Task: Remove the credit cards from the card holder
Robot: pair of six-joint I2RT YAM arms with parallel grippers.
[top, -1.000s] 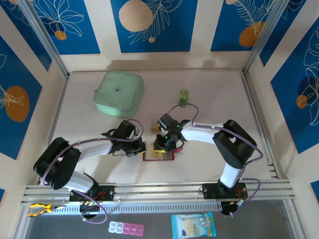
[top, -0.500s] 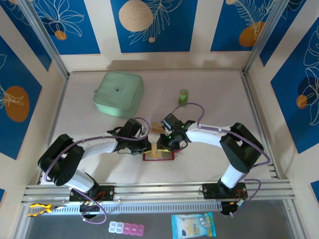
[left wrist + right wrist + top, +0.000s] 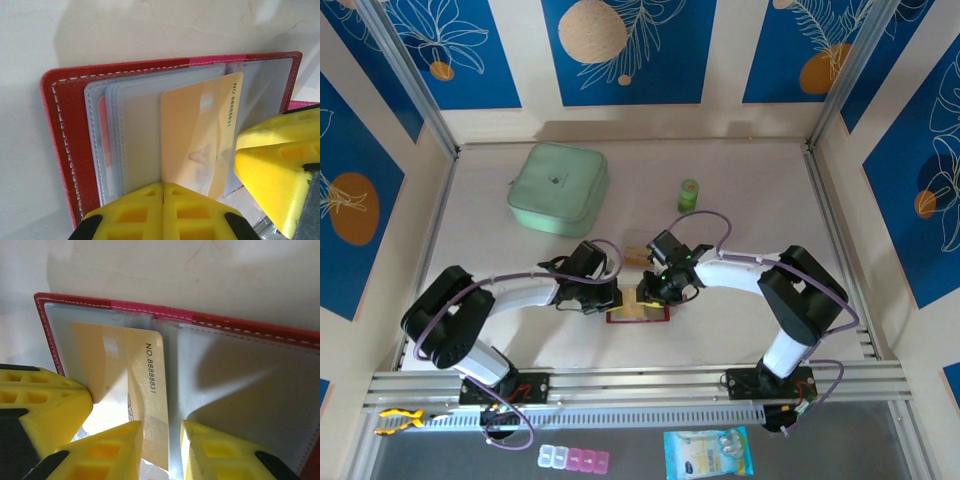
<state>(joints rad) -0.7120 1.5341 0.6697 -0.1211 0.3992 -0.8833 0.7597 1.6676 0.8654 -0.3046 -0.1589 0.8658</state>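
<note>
Here the red card holder [image 3: 638, 314] lies open on the counter [image 3: 750, 190], a yellow credit card [image 3: 150, 385] reading "NO 8888831" tilted between the part-open jaws of the right tool [image 3: 162, 432], the left tool [image 3: 162, 189] closed tight at the holder's edge.

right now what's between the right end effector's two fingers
A yellow card, numbered side up, runs between the fingers of the right end effector, a clear sleeve beside it. Seen in the right wrist view.
</note>
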